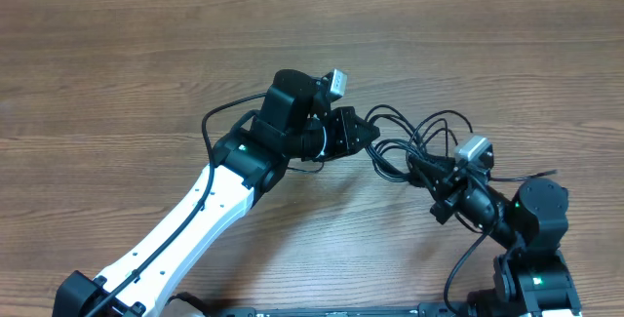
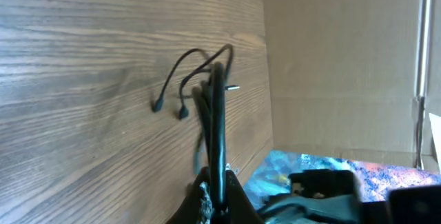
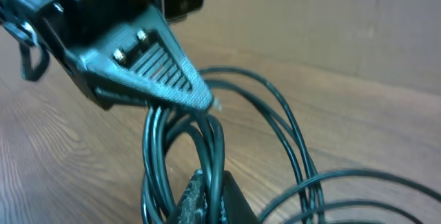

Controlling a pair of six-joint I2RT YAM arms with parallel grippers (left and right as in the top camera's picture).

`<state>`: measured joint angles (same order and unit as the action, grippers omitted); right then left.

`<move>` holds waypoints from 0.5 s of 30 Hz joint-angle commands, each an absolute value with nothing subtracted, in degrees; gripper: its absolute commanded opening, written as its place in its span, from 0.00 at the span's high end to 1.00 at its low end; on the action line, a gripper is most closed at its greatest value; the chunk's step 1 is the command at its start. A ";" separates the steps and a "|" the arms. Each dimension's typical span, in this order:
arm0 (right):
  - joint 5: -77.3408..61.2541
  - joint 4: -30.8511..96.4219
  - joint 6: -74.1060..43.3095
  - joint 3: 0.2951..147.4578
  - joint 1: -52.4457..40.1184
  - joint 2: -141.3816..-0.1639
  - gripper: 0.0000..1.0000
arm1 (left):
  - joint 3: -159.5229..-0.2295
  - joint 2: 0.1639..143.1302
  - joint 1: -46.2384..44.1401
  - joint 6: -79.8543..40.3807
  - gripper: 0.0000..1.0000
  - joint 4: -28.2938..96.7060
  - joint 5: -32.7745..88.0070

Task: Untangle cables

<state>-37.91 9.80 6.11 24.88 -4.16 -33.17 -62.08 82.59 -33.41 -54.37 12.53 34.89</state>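
A tangle of thin black cables hangs above the wooden table between my two grippers. My left gripper is shut on a bunch of cable strands at the tangle's left side; in the left wrist view the strands run up from the jaws, with two small plug ends hanging free. My right gripper is shut on cable strands at the tangle's lower right; in the right wrist view the strands pass between its jaws, with the left gripper just above.
Wooden table all round. A cardboard wall stands behind. Loops of cable hang mainly between the grippers. One strand trails right over the right arm.
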 commanded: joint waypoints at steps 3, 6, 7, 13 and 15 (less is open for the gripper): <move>-30.52 14.28 6.04 25.26 -4.12 -32.86 0.96 | -62.83 83.05 -33.76 -52.27 0.96 6.74 41.34; -25.39 17.08 5.98 25.26 -4.12 -32.86 0.96 | -62.85 83.05 -33.71 -52.34 0.96 3.22 45.23; -24.29 17.54 5.72 25.26 -4.12 -32.86 0.96 | -62.83 83.05 -33.71 -52.34 0.96 2.59 46.15; -12.01 19.99 -0.64 25.23 -4.10 -32.86 0.96 | -62.83 83.05 -33.67 -53.01 0.96 -1.85 54.04; -7.90 20.45 -3.31 25.21 -4.10 -32.86 0.96 | -62.83 83.05 -33.65 -53.58 0.96 -3.90 57.01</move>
<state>-19.55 19.88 2.22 24.91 -4.21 -33.15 -62.08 83.29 -33.41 -53.87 -1.30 48.36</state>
